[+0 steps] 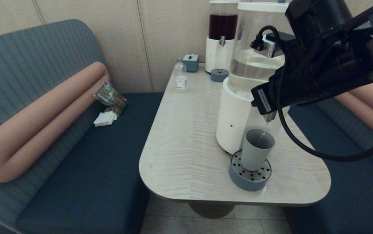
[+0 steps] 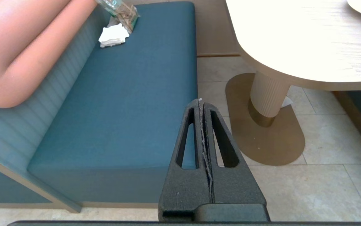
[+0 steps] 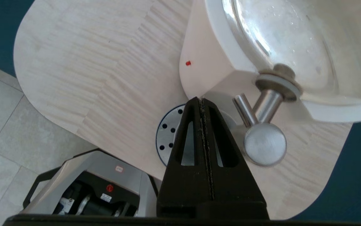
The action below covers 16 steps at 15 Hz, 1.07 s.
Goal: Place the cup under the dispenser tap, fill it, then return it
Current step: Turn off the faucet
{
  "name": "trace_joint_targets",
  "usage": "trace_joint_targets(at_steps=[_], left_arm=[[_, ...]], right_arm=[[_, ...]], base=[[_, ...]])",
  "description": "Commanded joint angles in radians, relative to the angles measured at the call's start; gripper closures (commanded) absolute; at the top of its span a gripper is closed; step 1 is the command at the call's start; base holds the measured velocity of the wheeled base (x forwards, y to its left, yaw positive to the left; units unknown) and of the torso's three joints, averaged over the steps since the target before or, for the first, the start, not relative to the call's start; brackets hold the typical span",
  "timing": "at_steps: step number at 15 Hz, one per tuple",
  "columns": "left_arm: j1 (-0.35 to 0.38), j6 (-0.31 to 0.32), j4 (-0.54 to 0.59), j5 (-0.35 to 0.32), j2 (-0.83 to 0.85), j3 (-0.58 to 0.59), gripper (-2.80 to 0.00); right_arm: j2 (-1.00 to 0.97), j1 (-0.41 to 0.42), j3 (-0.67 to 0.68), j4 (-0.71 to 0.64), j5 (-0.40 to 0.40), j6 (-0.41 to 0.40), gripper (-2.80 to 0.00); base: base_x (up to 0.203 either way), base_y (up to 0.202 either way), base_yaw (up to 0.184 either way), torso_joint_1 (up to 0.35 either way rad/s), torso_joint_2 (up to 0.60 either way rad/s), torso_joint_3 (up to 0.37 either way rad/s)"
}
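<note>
The cup [image 1: 257, 149] stands upright on the round drip tray [image 1: 250, 177], with its open mouth facing up and its long side running straight up and down. It does not lean toward the big white dispenser [image 1: 235, 120]. The tray sits on the table [image 1: 186, 143], right against the dispenser's white base, near the table's front edge.

The dispenser tap [image 3: 263, 106] is right above the cup's mouth. A thin stream of clear water falls from it into the cup.

The right gripper [image 3: 201, 102] is up above the cup, close beside the tap. Its two fingers are pressed flat together with nothing between them. The cup is below the fingers and not touching them. From the right wrist, the fingers hide most of the cup, and only part of the holed tray peeks out beside them.

The left gripper [image 2: 200, 102] hangs low off the table, over the floor by the blue bench [image 2: 120, 103]. Its fingers are pressed together too, holding nothing.
</note>
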<state>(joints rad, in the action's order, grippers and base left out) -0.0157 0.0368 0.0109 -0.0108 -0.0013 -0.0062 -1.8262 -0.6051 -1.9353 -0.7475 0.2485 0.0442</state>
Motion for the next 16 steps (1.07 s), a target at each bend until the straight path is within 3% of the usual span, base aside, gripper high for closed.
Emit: trace_joint_targets(at_steps=[1, 16], left_arm=[[0.000, 0.000, 0.000, 0.000, 0.000, 0.000, 0.00], [0.000, 0.000, 0.000, 0.000, 0.000, -0.001, 0.00]], right_arm=[[-0.007, 0.002, -0.001, 0.005, 0.002, -0.002, 0.00], [-0.032, 0.019, -0.002, 0.053, 0.057, -0.006, 0.00]], base=[[0.000, 0.000, 0.000, 0.000, 0.00, 0.000], [0.000, 0.000, 0.000, 0.000, 0.00, 0.000]])
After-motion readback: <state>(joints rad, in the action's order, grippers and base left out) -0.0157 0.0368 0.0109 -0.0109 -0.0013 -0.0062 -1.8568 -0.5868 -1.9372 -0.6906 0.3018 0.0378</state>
